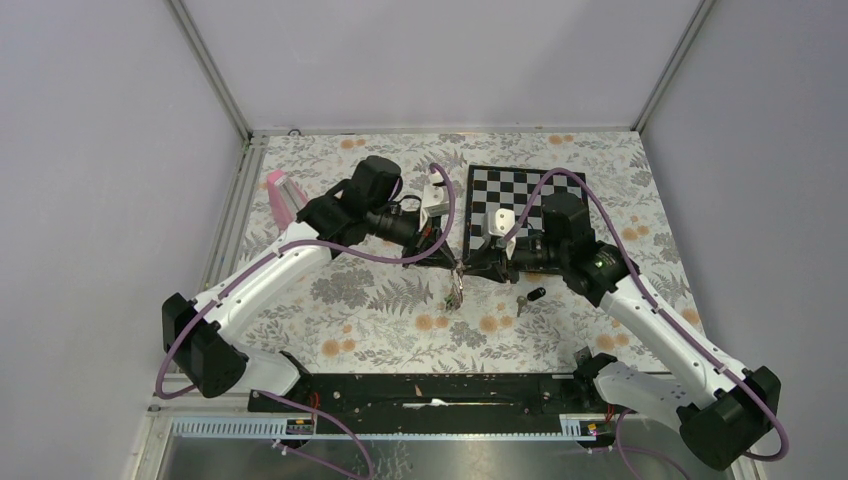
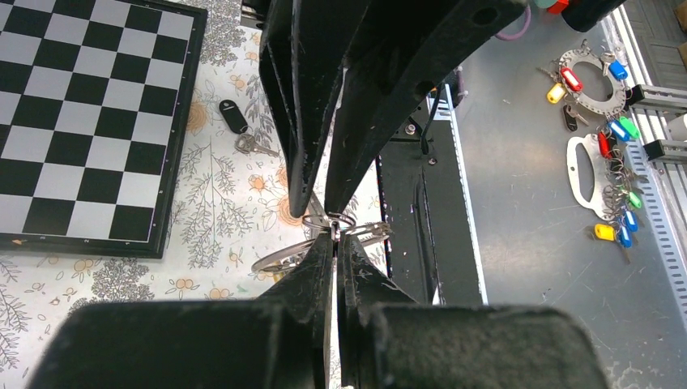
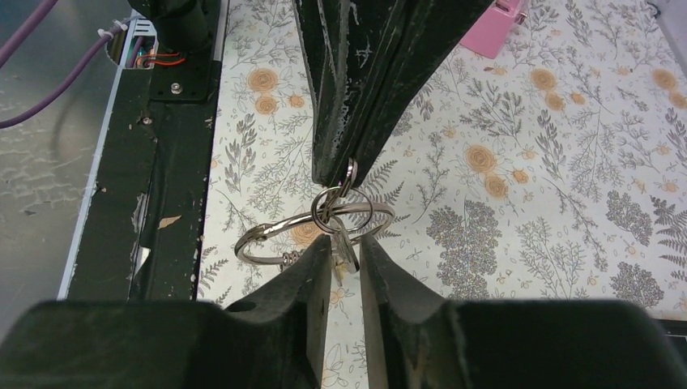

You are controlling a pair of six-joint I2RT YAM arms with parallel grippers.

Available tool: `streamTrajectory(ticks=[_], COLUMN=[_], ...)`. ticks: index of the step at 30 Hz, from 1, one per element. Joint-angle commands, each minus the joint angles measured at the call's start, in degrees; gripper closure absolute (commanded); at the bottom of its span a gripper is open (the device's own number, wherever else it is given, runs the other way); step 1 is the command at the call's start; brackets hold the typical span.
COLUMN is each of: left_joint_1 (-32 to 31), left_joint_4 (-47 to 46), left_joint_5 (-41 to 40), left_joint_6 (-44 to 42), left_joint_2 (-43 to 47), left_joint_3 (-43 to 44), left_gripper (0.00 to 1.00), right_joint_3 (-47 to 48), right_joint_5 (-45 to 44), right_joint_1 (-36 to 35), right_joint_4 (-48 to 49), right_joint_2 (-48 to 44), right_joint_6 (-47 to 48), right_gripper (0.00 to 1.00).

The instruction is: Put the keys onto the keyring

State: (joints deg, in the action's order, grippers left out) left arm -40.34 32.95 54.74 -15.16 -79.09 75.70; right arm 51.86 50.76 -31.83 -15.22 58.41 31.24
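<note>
The keyring (image 1: pixel 457 290), a large silver ring with small rings and a silver tab, hangs above the floral cloth between both grippers. My left gripper (image 1: pixel 452 262) is shut on a small ring of it (image 2: pixel 334 237); the large ring (image 2: pixel 273 258) juts left. My right gripper (image 1: pixel 468 268) faces it, jaws narrowly apart and closing on the hanging silver tab (image 3: pixel 345 243), with the large ring (image 3: pixel 271 226) just ahead. A black fob and a silver key lie on the cloth to the right.
A chessboard (image 1: pixel 520 200) (image 2: pixel 81 121) lies behind the grippers. A pink object (image 1: pixel 283 195) (image 3: pixel 498 24) stands at the far left. A black rail (image 1: pixel 430 390) runs along the near edge. Bunches of coloured tags (image 2: pixel 599 121) lie on the metal bench beyond it.
</note>
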Motion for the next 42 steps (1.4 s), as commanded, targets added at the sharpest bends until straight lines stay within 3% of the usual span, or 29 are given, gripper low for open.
streamTrajectory(ticks=[1, 4, 8, 30, 42], left_joint_1=[0.08, 0.08, 0.11, -2.00, -1.94], left_joint_4=[-2.45, -2.45, -2.45, 0.79, -0.50], left_joint_5=[1.20, 1.16, 0.42, -7.34, -5.32], left_joint_6=[-1.89, -1.81, -2.33, -10.61, -13.27], left_joint_2=[2.43, 2.53, 2.62, 1.75, 2.35], left_joint_3=[0.40, 0.43, -0.14, -2.21, -5.77], left_gripper=[1.00, 1.00, 1.00, 1.00, 0.58], right_joint_3=[0.30, 0.10, 0.29, 8.02, 8.79], right_joint_5=[2.62, 2.76, 2.34, -1.37, -3.45], right_joint_1=[0.37, 0.37, 0.37, 0.37, 0.37], right_joint_4=[2.26, 2.18, 1.76, -4.71, -5.07], right_joint_2=[0.37, 0.50, 0.31, 4.07, 2.21], right_joint_6=[0.07, 0.30, 0.87, 0.42, 0.34], right_gripper=[0.76, 0.83, 1.00, 1.00, 1.00])
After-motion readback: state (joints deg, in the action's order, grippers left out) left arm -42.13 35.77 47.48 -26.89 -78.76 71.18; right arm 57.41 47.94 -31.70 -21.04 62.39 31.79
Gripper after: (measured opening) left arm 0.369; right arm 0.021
